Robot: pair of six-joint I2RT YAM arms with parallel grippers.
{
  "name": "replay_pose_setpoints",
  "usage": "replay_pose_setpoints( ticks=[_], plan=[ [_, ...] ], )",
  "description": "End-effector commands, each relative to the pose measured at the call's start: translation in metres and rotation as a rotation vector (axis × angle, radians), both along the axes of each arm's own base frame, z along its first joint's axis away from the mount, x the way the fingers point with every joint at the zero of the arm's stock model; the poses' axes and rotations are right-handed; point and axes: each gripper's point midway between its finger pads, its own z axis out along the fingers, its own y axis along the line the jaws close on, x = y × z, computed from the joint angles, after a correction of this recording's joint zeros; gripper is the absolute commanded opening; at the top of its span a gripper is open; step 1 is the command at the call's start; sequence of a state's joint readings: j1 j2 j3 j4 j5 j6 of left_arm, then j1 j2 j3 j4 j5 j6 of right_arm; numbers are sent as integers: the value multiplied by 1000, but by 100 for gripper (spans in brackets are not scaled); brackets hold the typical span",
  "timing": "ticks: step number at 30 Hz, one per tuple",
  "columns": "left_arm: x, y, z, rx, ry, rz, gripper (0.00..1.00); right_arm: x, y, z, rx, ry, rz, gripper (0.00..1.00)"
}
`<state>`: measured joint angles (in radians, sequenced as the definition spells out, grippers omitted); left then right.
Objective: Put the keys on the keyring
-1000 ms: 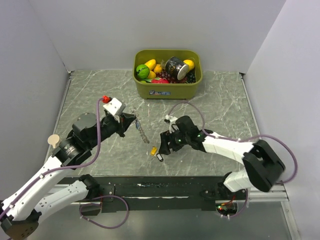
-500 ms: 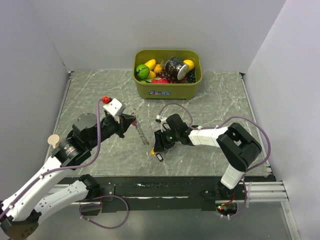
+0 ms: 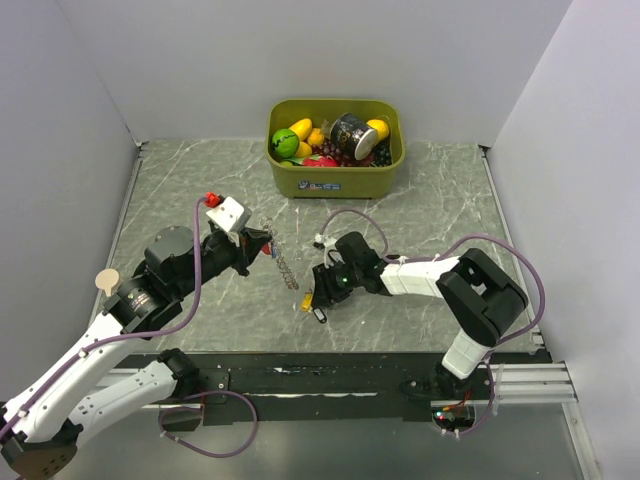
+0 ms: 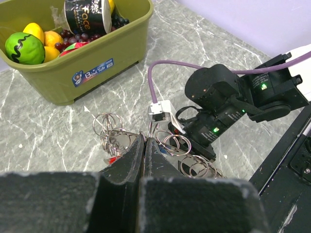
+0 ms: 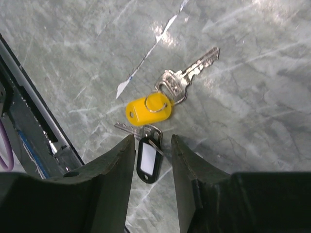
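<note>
My left gripper is shut on the keyring, a chain of silver rings hanging from it above the table. In the left wrist view the shut jaws pinch the keyring, and a red tag shows among the rings. Two keys lie on the table: a yellow-tagged key and a black-tagged key. My right gripper is open just above them. In the right wrist view its fingers straddle the black tag, with the yellow tag just beyond.
An olive bin with toy fruit and a can stands at the back centre; it also shows in the left wrist view. The table's front edge and black rail lie close to the keys.
My right gripper has moved left and come down over the two keys on the table. The left arm and the keyring have stayed still.
</note>
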<state>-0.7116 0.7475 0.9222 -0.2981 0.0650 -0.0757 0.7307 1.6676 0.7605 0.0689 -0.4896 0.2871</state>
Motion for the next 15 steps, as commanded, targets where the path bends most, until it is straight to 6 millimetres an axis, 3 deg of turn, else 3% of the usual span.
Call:
replay_pose_setpoints(
  ticks=[1,12,15],
  plan=[
    [-2,-2,26,-77,-51,-10,1,-5,-3,8,20,-33,16,43],
    [-2,-4,25,-76,-46,-17,1,-11,-1,6,44,-20,34,33],
    [-1,-4,25,-76,-44,-19,1,-11,0,6,51,-20,39,22]
  ],
)
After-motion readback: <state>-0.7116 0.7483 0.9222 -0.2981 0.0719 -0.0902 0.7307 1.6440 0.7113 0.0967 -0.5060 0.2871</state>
